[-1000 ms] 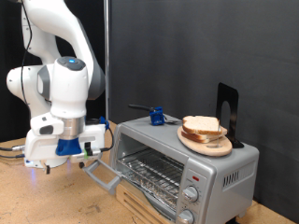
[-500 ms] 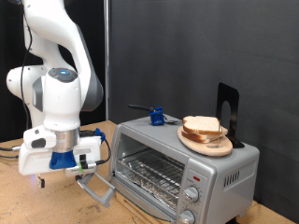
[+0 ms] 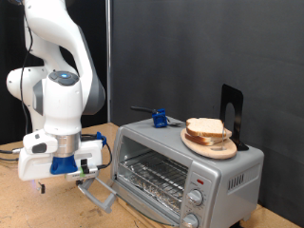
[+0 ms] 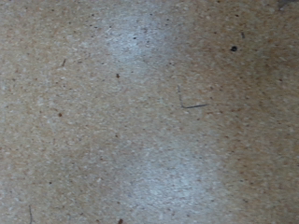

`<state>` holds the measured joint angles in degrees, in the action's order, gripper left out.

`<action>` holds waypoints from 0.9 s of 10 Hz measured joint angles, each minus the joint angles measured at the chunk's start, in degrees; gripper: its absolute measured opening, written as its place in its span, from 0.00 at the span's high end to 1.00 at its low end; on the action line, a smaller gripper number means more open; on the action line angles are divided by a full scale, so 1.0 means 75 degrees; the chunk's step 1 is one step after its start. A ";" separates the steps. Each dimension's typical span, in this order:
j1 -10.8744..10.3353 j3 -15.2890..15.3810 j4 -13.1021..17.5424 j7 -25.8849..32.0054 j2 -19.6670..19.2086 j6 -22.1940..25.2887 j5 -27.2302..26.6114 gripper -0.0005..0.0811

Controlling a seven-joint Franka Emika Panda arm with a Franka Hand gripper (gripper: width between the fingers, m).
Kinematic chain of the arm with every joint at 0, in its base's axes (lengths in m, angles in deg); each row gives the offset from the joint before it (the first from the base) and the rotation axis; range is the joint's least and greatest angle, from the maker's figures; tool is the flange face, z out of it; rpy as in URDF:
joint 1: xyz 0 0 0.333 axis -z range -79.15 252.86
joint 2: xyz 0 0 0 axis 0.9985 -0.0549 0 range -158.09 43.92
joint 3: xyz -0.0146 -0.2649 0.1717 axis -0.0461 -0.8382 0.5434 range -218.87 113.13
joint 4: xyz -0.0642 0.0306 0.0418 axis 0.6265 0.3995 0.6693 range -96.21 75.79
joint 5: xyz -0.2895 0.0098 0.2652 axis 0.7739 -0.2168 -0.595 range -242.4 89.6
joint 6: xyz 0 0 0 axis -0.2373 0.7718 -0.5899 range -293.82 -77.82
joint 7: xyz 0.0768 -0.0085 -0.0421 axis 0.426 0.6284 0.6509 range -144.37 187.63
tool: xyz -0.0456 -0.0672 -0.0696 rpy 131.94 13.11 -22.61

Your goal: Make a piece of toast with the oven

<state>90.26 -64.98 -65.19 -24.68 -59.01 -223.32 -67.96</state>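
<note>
Resting on plate atop oven, toast, gripper well apart

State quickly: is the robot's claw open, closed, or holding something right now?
Claw: open; low beside the oven's opened door, nothing seen between its fingers.
</note>
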 joint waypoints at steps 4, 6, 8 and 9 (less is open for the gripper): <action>0.0022 -0.0134 0.0006 -0.0250 -0.0368 -0.0401 0.0405 0.01; 0.0024 -0.0196 -0.0002 -0.0368 -0.0530 -0.0610 0.0544 0.01; 0.0025 -0.0262 0.0002 -0.0480 -0.0740 -0.0844 0.0674 0.01; 0.0025 -0.0290 0.0005 -0.0516 -0.0855 -0.0963 0.0731 0.01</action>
<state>90.45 -67.16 -65.15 -28.54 -65.42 -230.55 -62.48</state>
